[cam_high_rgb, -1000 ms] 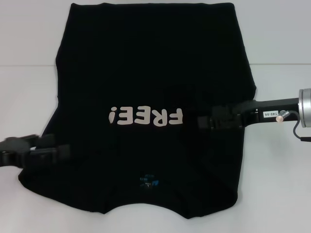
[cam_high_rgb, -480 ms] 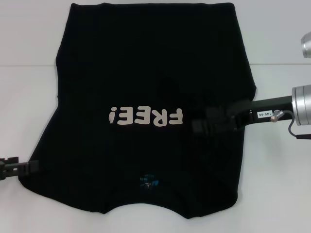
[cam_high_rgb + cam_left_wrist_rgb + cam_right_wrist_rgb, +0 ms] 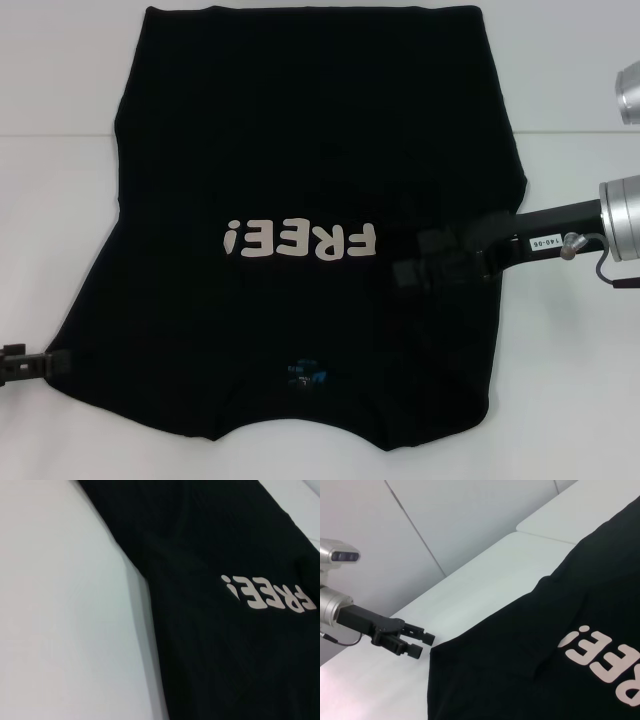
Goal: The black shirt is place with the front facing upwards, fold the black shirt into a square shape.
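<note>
A large black shirt (image 3: 310, 230) lies spread flat on a white table (image 3: 580, 400), front up. Its pale "FREE!" lettering (image 3: 300, 240) sits across the middle of the cloth, and a small blue neck label (image 3: 305, 375) shows below the lettering, toward the robot. The right side of the shirt looks already turned in, but the left sleeve still sticks out at the near left, so the cloth forms a rough upright rectangle with the collar at the near edge and the hem at the far edge.

The shirt is soft, light and limp. It will likely sag and wrinkle when lifted, so it seems best taken by pinching an edge or corner, with both near corners raised together to keep the fold even.

The left gripper (image 3: 417, 644) is just beside the shirt's near left corner, low over the table. In the right wrist view its jaws stand fully open, holding nothing and apart from the cloth edge.

The right gripper (image 3: 415, 272) reaches in from the right side of the shirt and is over the black cloth, just to the right of the lettering. It is black against black, so it cannot be told how far its jaws are parted or whether they touch the shirt, but they are not pinching it.
</note>
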Action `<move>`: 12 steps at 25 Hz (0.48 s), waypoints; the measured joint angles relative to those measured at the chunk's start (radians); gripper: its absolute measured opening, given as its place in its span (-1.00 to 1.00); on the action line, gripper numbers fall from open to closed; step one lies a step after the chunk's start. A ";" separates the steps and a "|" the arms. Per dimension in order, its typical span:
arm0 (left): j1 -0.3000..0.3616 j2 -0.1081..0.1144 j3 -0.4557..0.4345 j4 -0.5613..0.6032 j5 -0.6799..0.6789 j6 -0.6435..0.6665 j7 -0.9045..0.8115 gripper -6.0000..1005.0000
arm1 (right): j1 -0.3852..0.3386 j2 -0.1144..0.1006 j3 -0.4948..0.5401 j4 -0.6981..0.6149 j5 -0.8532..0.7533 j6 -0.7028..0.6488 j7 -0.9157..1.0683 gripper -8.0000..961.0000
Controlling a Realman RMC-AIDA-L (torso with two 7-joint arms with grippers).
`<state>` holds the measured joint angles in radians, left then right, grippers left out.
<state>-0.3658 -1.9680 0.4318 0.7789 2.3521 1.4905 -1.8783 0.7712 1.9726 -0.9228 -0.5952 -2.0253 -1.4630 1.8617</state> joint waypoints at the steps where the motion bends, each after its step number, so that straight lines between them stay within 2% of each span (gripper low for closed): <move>1: -0.004 -0.003 0.002 -0.003 0.005 -0.006 0.001 0.81 | 0.002 0.000 0.000 0.000 0.000 0.001 0.000 0.93; 12: -0.025 -0.018 0.039 -0.007 0.032 -0.038 0.000 0.81 | 0.005 -0.002 0.003 0.000 0.005 0.018 0.002 0.93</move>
<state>-0.3907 -1.9855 0.4707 0.7715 2.3840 1.4524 -1.8785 0.7767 1.9705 -0.9196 -0.5952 -2.0202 -1.4452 1.8638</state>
